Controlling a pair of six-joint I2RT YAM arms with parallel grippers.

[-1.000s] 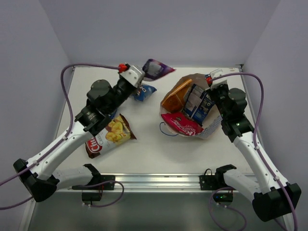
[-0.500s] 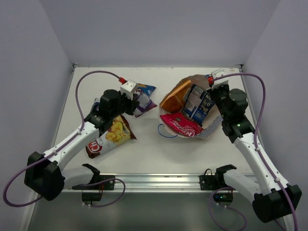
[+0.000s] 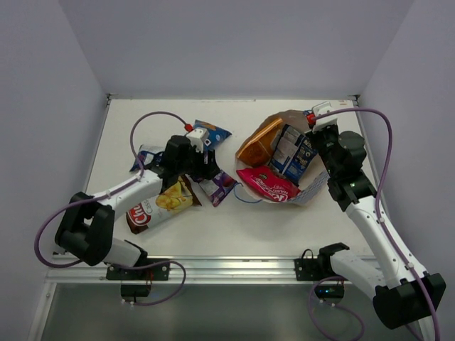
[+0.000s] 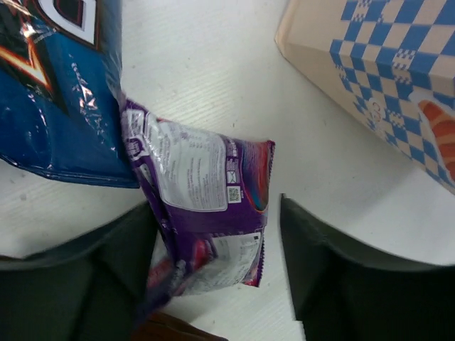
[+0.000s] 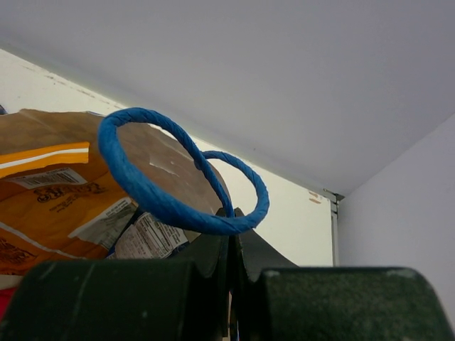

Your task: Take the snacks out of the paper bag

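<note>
Lying flat on table (image 3: 234, 227), near bag (image 3: 316, 186): purple packet (image 4: 206, 192), seeming light, crinkly and slick, probably best pinching at a sealed edge. Straddling it with left gripper (image 4: 213, 213), fingers spread, arm bending low over table. Pinching bag's cord (image 5: 153, 195) in right gripper (image 5: 232, 241), jaws pressed together, arm reaching up beside bag. Waiting inside: orange packet (image 3: 257, 145), pink packet (image 3: 266, 183).
</note>
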